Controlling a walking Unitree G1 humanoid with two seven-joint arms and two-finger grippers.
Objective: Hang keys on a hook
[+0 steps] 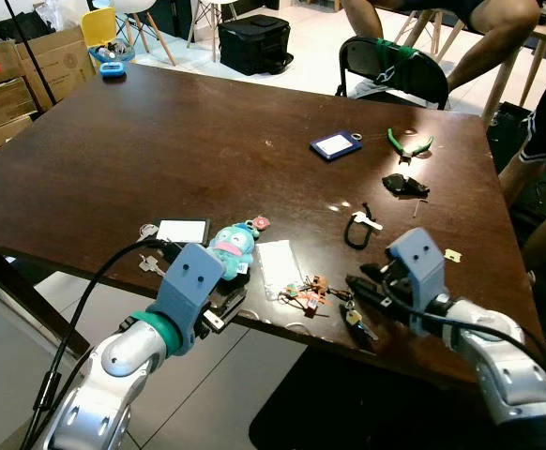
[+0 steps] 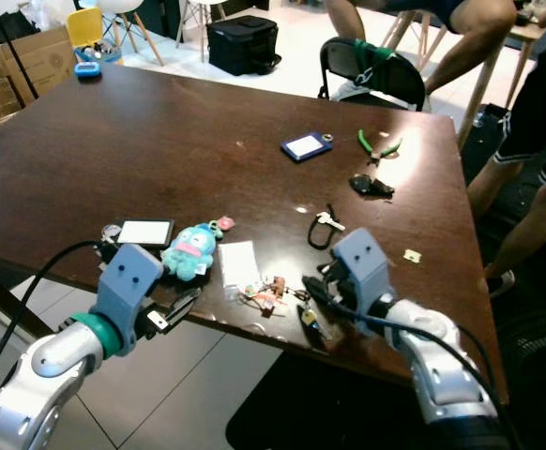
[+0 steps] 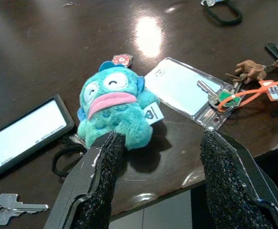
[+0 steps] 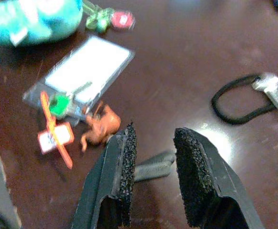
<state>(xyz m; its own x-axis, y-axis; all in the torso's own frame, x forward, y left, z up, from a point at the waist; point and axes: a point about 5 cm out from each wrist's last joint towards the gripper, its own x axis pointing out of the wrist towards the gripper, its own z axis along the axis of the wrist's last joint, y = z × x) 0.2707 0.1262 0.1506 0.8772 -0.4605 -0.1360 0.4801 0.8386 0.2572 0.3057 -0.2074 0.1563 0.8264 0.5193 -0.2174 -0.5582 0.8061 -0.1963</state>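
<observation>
Dark brown wood desk [image 1: 160, 141], glossy, w/ tiled floor past its near edge. Keys [image 1: 303, 287] lie flat by that edge, bunch strung toward the right tool [image 1: 371, 292], next to a clear card sleeve [image 1: 279, 265]. Right tool is part open, holding nothing, a dark fob between its fingers. Left tool [image 3: 160, 183] is wide open, empty, at the desk edge before a teal plush [image 3: 115, 107].

Near edge of tabletop [image 1: 160, 141]: card holder [image 1: 181, 231], plush toy [image 1: 233, 249], clear sleeve [image 1: 279, 266], key bunch [image 1: 308, 290], left to right.
Behind bunch: looped key [image 1: 360, 225].
Far right: badge [image 1: 336, 144], pliers [image 1: 408, 143] right of it.
Beyond tabletop: chair [image 1: 391, 67].
</observation>
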